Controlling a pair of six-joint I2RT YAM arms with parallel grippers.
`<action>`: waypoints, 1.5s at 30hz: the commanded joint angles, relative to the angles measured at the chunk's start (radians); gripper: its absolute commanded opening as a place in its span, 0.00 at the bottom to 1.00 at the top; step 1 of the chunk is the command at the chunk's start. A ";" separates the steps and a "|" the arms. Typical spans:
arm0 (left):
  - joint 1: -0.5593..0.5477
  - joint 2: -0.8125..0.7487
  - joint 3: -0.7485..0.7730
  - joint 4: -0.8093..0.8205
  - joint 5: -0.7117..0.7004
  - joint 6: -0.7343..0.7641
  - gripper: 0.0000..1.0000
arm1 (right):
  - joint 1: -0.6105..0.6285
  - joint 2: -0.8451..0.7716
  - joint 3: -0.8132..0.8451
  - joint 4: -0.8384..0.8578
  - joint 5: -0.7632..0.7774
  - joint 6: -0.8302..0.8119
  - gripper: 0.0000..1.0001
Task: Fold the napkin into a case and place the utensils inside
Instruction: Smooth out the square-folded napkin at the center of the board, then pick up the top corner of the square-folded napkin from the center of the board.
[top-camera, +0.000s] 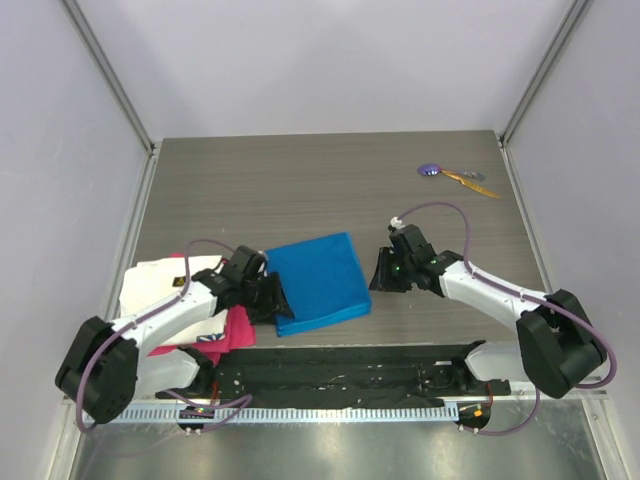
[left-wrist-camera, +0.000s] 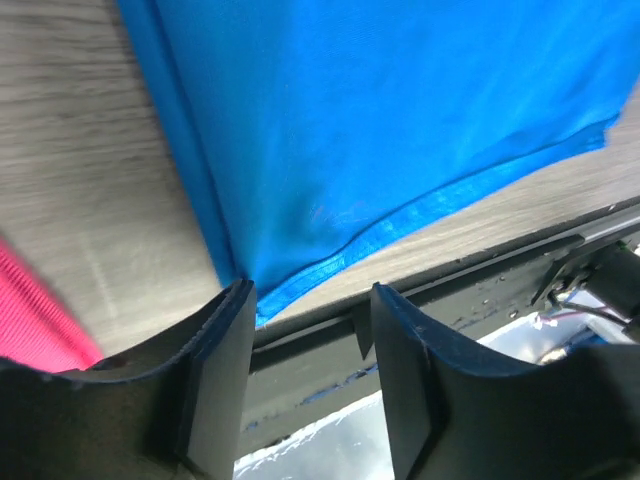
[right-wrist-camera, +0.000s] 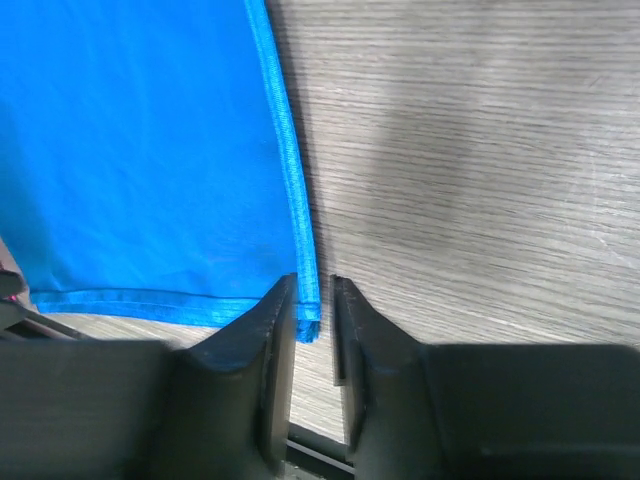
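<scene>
A grey wood-grain table (top-camera: 330, 180) is filling the floor of a pale-walled booth with metal posts in its corners. A black rail is running along the near edge, just behind both grippers.

The napkin (top-camera: 320, 280) is lying flat and folded between the two grippers. It is nearly square, so its long axis is barely showing. It is sitting turned a little, with its far edge slanting away toward the right gripper's side. A lower layer is peeking out along its near edge.

The left gripper (left-wrist-camera: 310, 300) is standing released, with its jaws wide apart. The napkin's near corner is lying just ahead of one finger (left-wrist-camera: 215, 370) with nothing clamped. The right gripper (right-wrist-camera: 315, 290) is standing narrowly parted. The opposite near corner's hem is sitting in the slit against one finger (right-wrist-camera: 265, 350), and a sliver of table is showing beside the other, so it is not pinching.

The utensils (top-camera: 455, 177) are lying well beyond the right gripper, toward the far right corner. Their purple head is pointing left and the orange-yellow piece is trailing right and slightly nearer. They are too small to make out further.

Behind the left gripper, a white cloth (top-camera: 160, 280) and a pink cloth (top-camera: 232, 330) are lying partly hidden under the arm. In the overhead view, only the left gripper is covering the napkin corner it is reaching.
</scene>
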 joint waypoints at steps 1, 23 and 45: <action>-0.004 -0.076 0.075 -0.140 -0.109 -0.010 0.57 | -0.005 -0.006 0.057 -0.018 0.013 -0.010 0.38; -0.004 0.016 -0.036 0.000 -0.081 -0.127 0.46 | -0.006 0.054 0.036 0.024 -0.044 0.039 0.39; -0.004 0.133 -0.051 0.187 -0.072 -0.093 0.03 | -0.052 0.042 -0.083 0.087 -0.065 0.100 0.42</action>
